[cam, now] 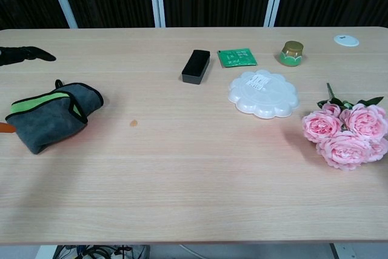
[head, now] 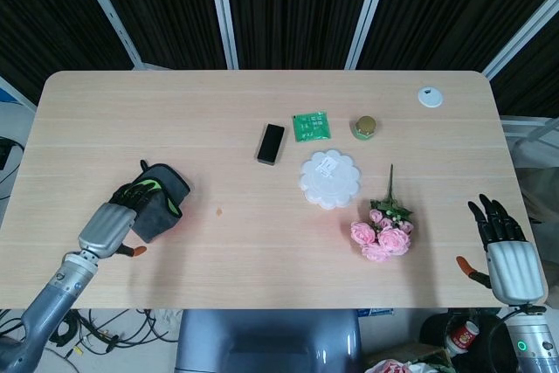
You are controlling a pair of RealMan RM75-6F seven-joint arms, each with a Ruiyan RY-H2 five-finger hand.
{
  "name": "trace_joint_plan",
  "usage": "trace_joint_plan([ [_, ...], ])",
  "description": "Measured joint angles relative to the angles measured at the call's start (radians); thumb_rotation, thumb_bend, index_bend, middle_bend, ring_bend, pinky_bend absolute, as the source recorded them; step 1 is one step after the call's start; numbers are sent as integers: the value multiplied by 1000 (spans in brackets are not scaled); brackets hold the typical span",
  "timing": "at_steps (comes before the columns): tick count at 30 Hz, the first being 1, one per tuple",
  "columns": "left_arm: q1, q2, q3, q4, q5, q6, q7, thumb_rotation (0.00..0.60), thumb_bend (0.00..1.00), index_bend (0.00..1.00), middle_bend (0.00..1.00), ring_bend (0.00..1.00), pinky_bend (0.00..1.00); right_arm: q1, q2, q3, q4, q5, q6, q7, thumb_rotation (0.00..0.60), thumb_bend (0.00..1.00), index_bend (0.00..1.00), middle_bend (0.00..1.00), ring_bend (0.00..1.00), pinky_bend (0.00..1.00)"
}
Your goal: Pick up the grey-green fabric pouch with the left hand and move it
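Observation:
The grey-green fabric pouch [head: 164, 196] lies flat on the table's left side, its green stripe and black trim plain in the chest view [cam: 51, 116]. My left hand [head: 106, 226] hovers over the pouch's left end and hides part of it in the head view. In the chest view its dark fingers [cam: 24, 54] stretch out behind the pouch, clear of it, and an orange thumb tip [cam: 5, 127] shows at the pouch's left. The fingers are apart and hold nothing. My right hand [head: 508, 255] hovers open over the table's front right corner, fingers spread.
A black box [head: 272, 143], a green packet [head: 311, 126] and a small gold-lidded jar [head: 364, 127] lie mid-table. A white scalloped plate [head: 330, 178] and pink roses [head: 382, 238] sit to the right. A white disc [head: 429, 97] is at the far right.

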Motion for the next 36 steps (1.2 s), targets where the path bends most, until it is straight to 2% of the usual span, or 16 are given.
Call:
trace_joint_plan([
  [3,-28,-15,-11,62,-64,-71,44,600,0,0,0,0,10,0,-1,0,2,-1,3,-6,600,52,0,0,0,189],
  [9,-73,-37,-9,120,-168,-169,140,600,0,0,0,0,10,0,-2,2,2,2,3,-3,600,52,0,0,0,188],
  [20,-108,-86,-1,211,-282,-223,222,600,0,0,0,0,10,12,-11,4,-4,8,-17,-14,600,52,0,0,0,188],
  [36,-191,-244,-26,418,-365,-275,281,600,0,0,0,0,15,13,-14,8,-14,19,-19,-9,600,56,0,0,0,188],
])
